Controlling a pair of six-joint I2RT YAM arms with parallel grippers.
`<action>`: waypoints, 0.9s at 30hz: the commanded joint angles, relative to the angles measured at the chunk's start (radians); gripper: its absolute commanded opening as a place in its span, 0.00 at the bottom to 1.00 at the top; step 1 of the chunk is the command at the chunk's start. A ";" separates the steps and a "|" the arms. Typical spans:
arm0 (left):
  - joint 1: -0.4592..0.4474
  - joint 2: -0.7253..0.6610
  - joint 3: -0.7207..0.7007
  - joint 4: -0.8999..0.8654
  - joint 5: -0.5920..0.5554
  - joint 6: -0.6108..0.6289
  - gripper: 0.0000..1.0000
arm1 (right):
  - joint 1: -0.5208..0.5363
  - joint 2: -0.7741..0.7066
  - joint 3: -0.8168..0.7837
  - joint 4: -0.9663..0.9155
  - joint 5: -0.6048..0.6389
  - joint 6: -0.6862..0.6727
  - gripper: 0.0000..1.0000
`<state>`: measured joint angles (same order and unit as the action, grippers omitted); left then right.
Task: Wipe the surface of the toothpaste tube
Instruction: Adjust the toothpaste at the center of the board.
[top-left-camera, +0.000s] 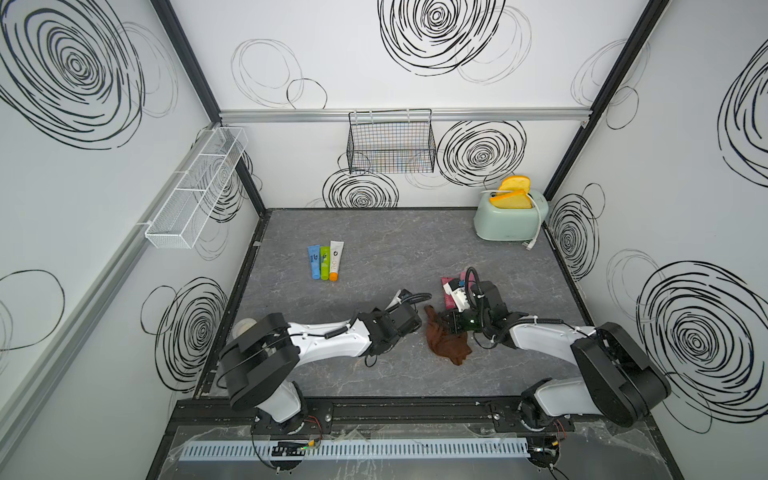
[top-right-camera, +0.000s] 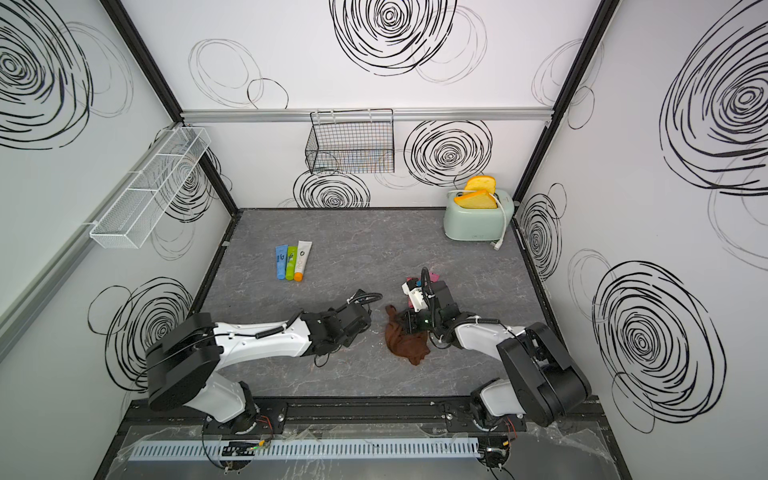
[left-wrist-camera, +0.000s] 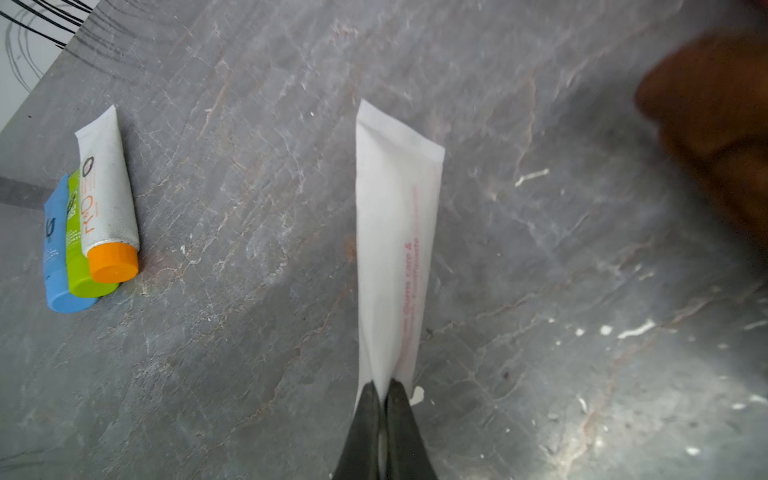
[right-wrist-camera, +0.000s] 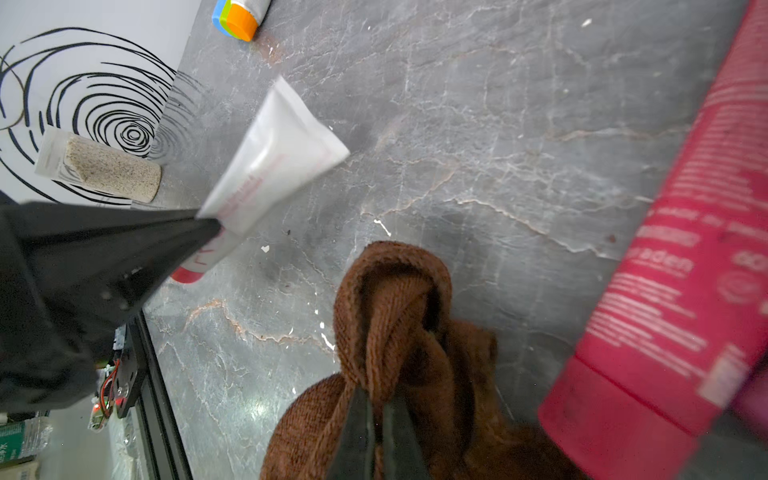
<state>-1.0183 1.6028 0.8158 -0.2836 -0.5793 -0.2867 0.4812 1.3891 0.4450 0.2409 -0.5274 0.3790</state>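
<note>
1. The left gripper (left-wrist-camera: 384, 395) is seen clamped on the white toothpaste tube (left-wrist-camera: 395, 249), its jaws pressed almost together on the narrow cap end; the flat crimped end points away from it.
2. The tube is placed near the middle of the grey table (top-left-camera: 374, 232), just left of the brown cloth (right-wrist-camera: 395, 299). Whether it rests on the table cannot be told.
3. The right gripper (right-wrist-camera: 376, 409) is closed tightly on a fold of the cloth, which is bunched on the table.
4. A pink tube (right-wrist-camera: 685, 270) is seen just beyond the right wrist, on the far side of the cloth.
5. Three small tubes (top-left-camera: 325, 261) are laid side by side at far left, and a toaster (top-left-camera: 509, 220) is stood at far right.
</note>
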 joint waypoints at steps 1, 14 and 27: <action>-0.054 0.051 0.060 0.000 -0.110 0.021 0.00 | -0.021 -0.004 -0.009 0.027 -0.034 0.009 0.00; -0.193 0.138 0.141 -0.110 -0.139 -0.060 0.55 | -0.047 -0.001 -0.012 0.028 -0.063 0.008 0.00; 0.050 -0.292 -0.187 0.201 0.407 -0.068 0.91 | -0.063 -0.015 -0.016 0.033 -0.069 0.010 0.00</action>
<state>-0.9821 1.3239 0.6903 -0.1795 -0.3752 -0.3355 0.4290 1.3891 0.4400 0.2481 -0.5808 0.3820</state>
